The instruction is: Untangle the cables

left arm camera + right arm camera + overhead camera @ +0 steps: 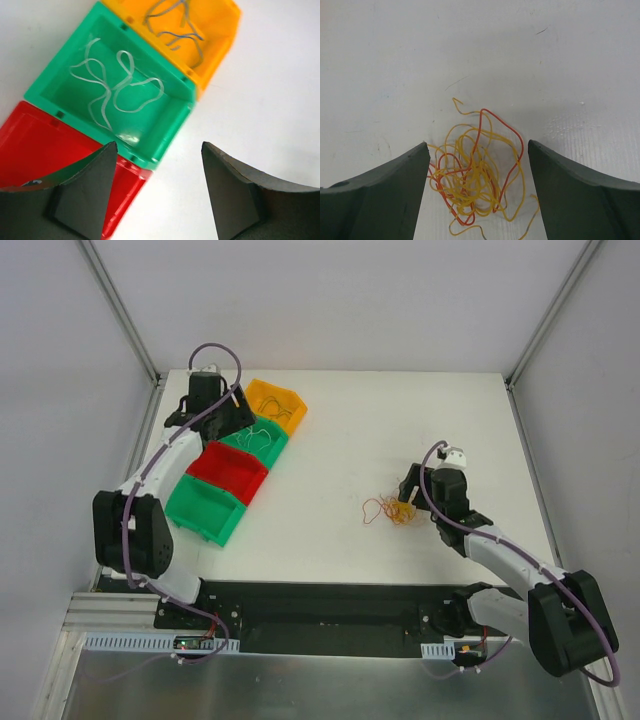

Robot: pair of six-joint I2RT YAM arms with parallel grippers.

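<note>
**Cables** [393, 510]: a small red, yellow and tan clump on the table [400, 410], right of centre and well apart from the bins.

**Right jaws:** spread wide and empty, straddling the clump.

**Left jaws:** partly open and empty, over the far green bin [55, 85].

**Risks:**
- Closing here would likely pinch several strands at once, so the whole clump lifts.
- Pulling against a snagged loop could tighten it into a knot.
- Wire this thin may slip from the pads.

**Views:**
- The right wrist view separates single strands, including a red loop [512, 135]. The top view shows a small tangle with some loops visible.
- The left wrist view shows a white wire [115, 90] in the green bin and a grey wire [175, 25] in the orange bin [220, 45].
- Only the top view shows all four bins in a row.
</note>
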